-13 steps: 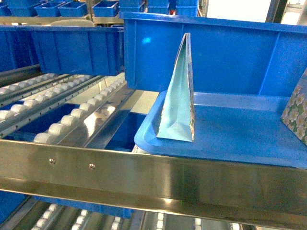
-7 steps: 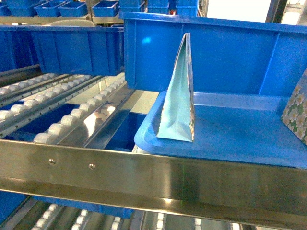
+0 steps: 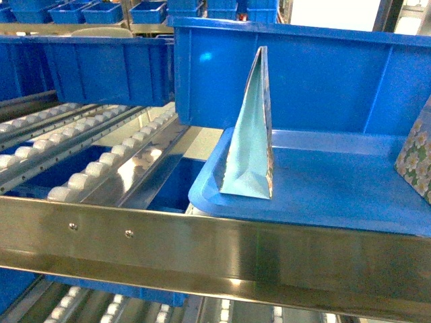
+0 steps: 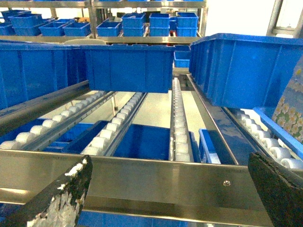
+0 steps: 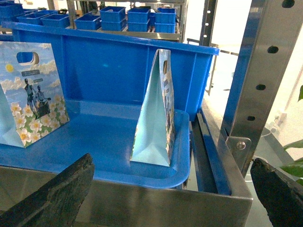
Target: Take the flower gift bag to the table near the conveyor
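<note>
The flower gift bag (image 5: 33,92) stands upright in the blue tray (image 5: 109,142) on the conveyor (image 3: 101,168), well apart from a second bag (image 5: 156,111) that stands edge-on. Being paper, it is probably light, thin-walled and easily crushed; the top edge near the handle cutout looks the best hold. The left gripper (image 4: 165,198) and right gripper (image 5: 170,194) both have jaws spread, holding nothing.

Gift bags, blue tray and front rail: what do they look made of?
Gift bags: probably coated paper, judging by crisp side folds, printed flowers and a die-cut handle hole. Blue tray: apparently moulded plastic, smooth and slightly glossy, with rounded rim corners. Front rail: looks like polished stainless steel, mirror reflections and rivets visible.
</note>
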